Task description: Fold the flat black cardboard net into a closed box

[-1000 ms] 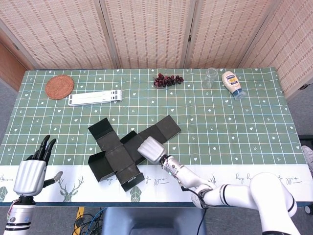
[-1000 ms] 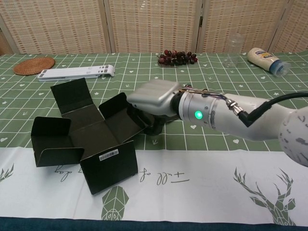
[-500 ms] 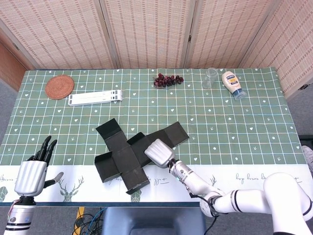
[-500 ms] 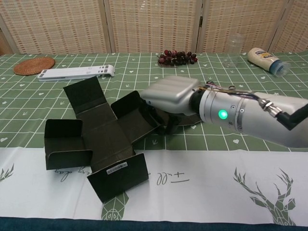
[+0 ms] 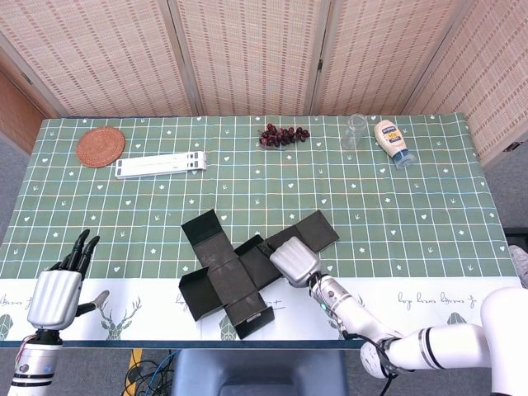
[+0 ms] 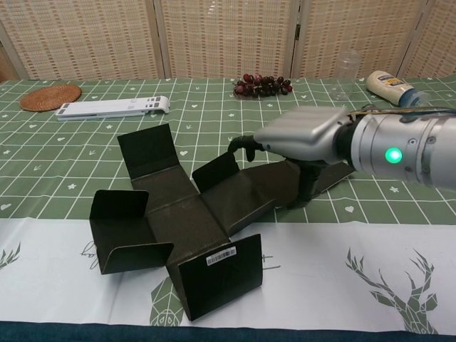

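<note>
The black cardboard net (image 5: 221, 262) lies near the table's front edge, a cross shape with several flaps standing up. In the chest view the net (image 6: 178, 214) shows a raised near flap with a white label (image 6: 221, 259). My right hand (image 5: 295, 260) sits over the net's right arm and is open over that panel, fingers reaching down its far side (image 6: 306, 187). In the chest view, the right hand (image 6: 306, 135) covers only part of that panel. My left hand (image 5: 58, 293) hovers at the front left corner, fingers spread, holding nothing, well away from the net.
Along the back stand a woven coaster (image 5: 101, 146), a flat white bar (image 5: 160, 164), dark grapes (image 5: 283, 134), a clear glass jar (image 5: 355, 131) and a lying mayonnaise bottle (image 5: 393, 142). The net's near flap reaches the table's front edge.
My right hand has dragged the net to the right and slightly nearer, turning it a little. The left hand has barely moved.
</note>
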`<state>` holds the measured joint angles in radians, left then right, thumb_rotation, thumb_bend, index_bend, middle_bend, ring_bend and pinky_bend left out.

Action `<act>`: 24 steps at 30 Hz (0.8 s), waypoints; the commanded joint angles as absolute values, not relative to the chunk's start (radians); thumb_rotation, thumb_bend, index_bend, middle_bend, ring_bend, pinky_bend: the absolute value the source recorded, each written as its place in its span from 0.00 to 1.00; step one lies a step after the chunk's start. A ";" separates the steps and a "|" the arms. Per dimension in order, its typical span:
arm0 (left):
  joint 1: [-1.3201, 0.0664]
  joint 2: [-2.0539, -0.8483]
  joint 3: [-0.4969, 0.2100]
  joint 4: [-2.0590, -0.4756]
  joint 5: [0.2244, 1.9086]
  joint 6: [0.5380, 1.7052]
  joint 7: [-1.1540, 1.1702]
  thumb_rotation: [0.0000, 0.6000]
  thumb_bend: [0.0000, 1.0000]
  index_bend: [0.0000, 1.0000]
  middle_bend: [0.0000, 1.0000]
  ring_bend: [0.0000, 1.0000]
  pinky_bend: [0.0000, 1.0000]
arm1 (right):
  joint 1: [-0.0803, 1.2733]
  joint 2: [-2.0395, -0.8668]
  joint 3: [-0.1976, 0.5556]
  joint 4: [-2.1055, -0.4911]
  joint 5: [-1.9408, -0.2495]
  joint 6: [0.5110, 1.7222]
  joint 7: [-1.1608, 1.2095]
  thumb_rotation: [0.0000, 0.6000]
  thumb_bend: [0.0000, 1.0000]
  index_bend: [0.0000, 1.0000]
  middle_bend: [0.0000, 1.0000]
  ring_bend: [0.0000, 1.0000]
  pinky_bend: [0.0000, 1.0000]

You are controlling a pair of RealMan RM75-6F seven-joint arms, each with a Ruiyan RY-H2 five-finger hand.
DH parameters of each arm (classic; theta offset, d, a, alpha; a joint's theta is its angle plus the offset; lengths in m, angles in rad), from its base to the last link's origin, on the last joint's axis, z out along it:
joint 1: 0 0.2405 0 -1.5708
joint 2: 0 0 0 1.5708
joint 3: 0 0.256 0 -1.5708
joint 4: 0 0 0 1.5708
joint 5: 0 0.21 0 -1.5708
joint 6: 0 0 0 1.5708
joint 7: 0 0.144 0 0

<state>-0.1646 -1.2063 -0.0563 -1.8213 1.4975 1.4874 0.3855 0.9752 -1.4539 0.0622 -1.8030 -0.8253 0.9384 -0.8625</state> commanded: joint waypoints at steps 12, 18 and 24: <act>-0.167 -1.196 -0.053 -1.840 1.491 1.470 0.390 1.00 0.13 0.03 0.00 0.29 0.51 | 1.067 -1.419 0.030 -1.700 -0.680 0.823 -0.870 1.00 0.14 0.00 0.09 0.79 1.00; -0.169 -1.193 -0.051 -1.847 1.487 1.460 0.390 1.00 0.13 0.03 0.00 0.29 0.51 | 1.110 -1.445 0.009 -1.650 -0.630 0.792 -0.878 1.00 0.14 0.00 0.09 0.79 1.00; -0.166 -1.194 -0.051 -1.844 1.483 1.462 0.386 1.00 0.13 0.03 0.00 0.29 0.51 | 1.150 -1.477 -0.022 -1.604 -0.601 0.771 -0.895 1.00 0.14 0.00 0.09 0.79 1.00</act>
<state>-0.1658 -1.1945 -0.0508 -1.8436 1.4831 1.4621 0.3858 1.1456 -1.4721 -0.0175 -1.6091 -0.6038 0.7731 -0.8918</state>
